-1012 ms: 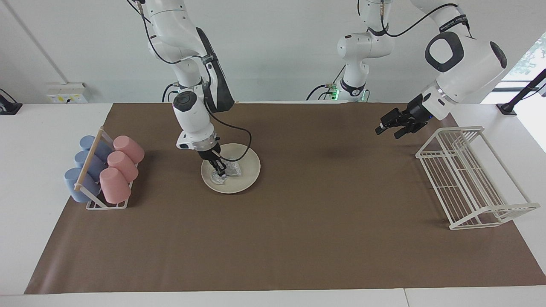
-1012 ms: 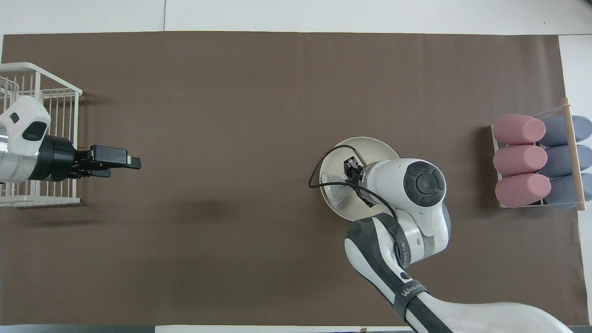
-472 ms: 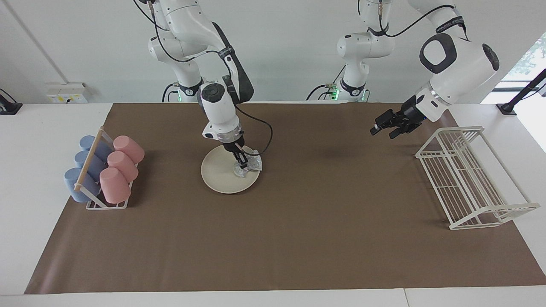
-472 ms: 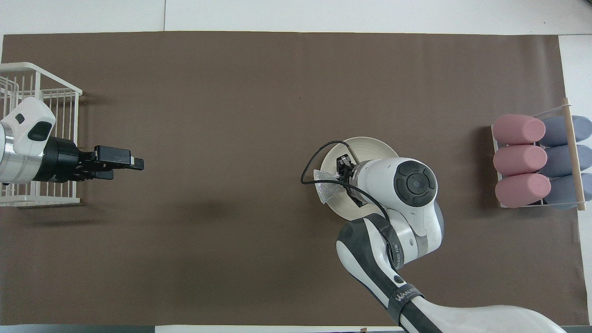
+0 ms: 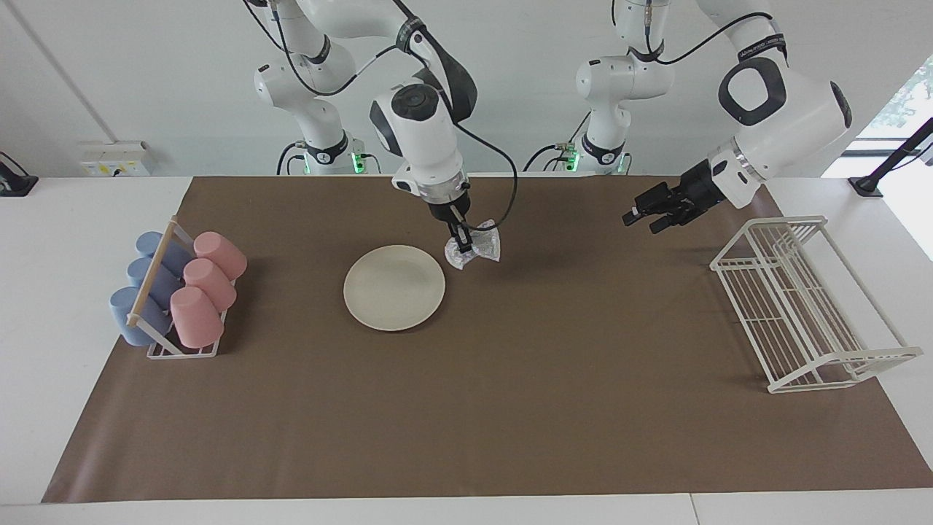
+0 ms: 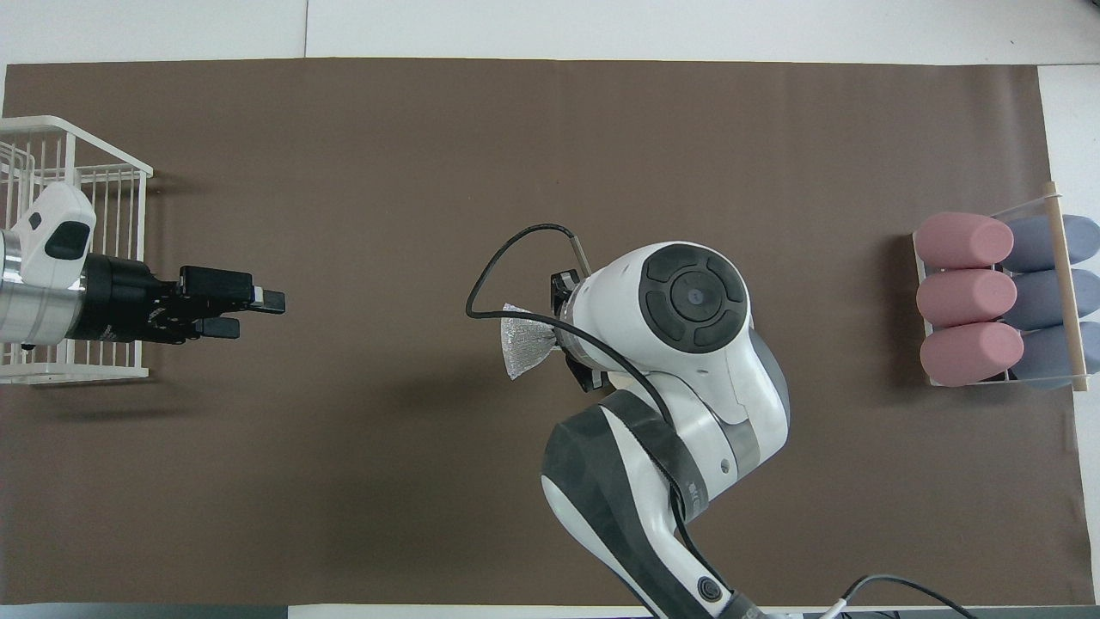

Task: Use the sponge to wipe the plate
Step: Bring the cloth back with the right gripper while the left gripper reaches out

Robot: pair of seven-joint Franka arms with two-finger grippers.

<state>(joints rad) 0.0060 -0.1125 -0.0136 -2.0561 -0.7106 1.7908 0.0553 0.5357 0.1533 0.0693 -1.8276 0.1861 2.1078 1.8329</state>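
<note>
The right gripper (image 5: 461, 243), clamped on the silvery sponge (image 5: 477, 248), hung in the air at upper centre of the facing frame, clear of the cream plate (image 5: 394, 287), which lay bare on the brown mat (image 5: 510, 408) just below and left of it. Wiping looked finished; the next move probably called for handing the sponge to the left gripper. The left gripper (image 5: 645, 213), jaws spread and empty, waited at upper right, over the mat near the white wire rack (image 5: 798, 306). No writing could be read
</note>
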